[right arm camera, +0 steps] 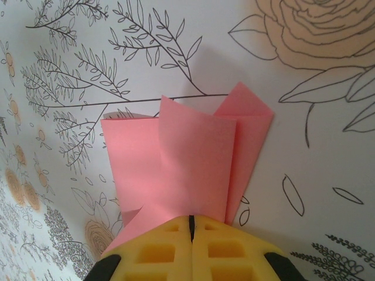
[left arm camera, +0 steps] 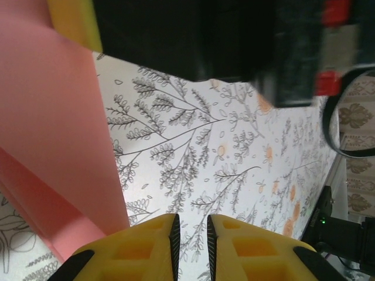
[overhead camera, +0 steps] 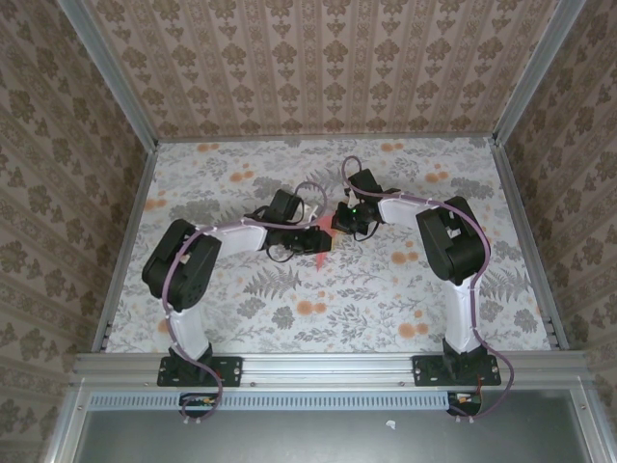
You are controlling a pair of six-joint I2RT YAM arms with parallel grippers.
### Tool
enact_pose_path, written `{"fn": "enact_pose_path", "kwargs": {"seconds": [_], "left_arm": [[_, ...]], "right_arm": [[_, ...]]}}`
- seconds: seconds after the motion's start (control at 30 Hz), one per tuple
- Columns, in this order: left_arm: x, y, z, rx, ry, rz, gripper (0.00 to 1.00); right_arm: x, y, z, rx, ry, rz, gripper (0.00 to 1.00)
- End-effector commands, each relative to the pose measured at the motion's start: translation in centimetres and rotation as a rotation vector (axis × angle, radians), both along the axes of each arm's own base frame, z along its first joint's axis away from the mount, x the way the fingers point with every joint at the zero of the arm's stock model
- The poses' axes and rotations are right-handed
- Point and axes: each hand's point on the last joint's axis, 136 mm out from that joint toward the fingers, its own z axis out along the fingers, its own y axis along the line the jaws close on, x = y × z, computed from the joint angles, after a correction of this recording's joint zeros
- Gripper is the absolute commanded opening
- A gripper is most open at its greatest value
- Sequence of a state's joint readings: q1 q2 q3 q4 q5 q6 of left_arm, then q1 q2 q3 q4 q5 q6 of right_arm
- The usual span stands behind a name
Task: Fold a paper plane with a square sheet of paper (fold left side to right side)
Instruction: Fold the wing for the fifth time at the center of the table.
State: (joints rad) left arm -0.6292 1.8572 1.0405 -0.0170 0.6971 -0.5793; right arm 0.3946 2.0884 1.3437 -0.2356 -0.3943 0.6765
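Elbows bent, left arm (overhead camera: 183, 265) and right arm (overhead camera: 453, 241) meet over the fern-printed surface (overhead camera: 434, 280); right tool (right arm camera: 191, 221) pinches the creased salmon-pink square sheet of paper (right arm camera: 187, 158), left tool (left arm camera: 192, 225) stands narrowly parted.

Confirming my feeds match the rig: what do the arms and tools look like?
The left arm and right arm have white links, black joints and a purplish cable along each. The left tool and right tool are blocky yellow with square recesses, black at the base.
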Motion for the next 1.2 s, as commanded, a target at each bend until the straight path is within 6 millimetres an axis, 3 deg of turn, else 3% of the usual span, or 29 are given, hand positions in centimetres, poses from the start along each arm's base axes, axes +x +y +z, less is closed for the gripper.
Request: {"fn": "enact_pose_path", "kwargs": {"seconds": [0.0, 0.83, 0.97, 1.1, 1.17], "left_arm": [[0.0, 0.0, -0.8, 0.037, -0.001, -0.014, 0.22], [-0.6, 2.5, -5.4, 0.213, 0.028, 0.022, 0.21], [-1.2, 3.0, -6.3, 0.252, 0.036, 0.029, 0.18], [-1.8, 3.7, -7.3, 0.312, 0.038, 0.041, 0.12], [-2.1, 4.2, -7.8, 0.353, 0.032, 0.045, 0.10]], "right_arm": [[-2.7, -2.2, -3.7, -0.101, 0.122, -0.011, 0.06], [-2.2, -1.9, -2.9, -0.088, 0.096, 0.000, 0.06], [-0.8, -0.9, -0.4, -0.011, 0.002, 0.008, 0.03], [0.7, -1.0, 4.3, 0.067, -0.134, 0.000, 0.00], [0.3, -1.1, 6.0, 0.083, -0.182, 0.015, 0.00]]}}
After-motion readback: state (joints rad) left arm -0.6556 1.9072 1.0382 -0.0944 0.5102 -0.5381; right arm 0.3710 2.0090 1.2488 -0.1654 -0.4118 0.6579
